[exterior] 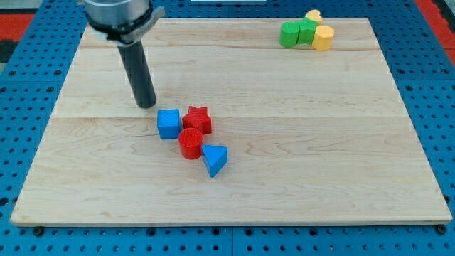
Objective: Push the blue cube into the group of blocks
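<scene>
Blue cube (pixel 168 123) already touching red star (pixel 197 119) of the central group, gripperless rod's tip (pixel 146 106) grasping nothing, just beyond the cube's upper-left corner.

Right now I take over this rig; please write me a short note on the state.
My tip: on the board, just up-left of the blue cube, small gap, not touching as far as I can tell.
Blue cube: already against the red star and near the red cylinder; the blue triangle sits below them.
Done: the cube appears joined to this group.
Left: maybe one short push toward the view's right to close it tight.
</scene>
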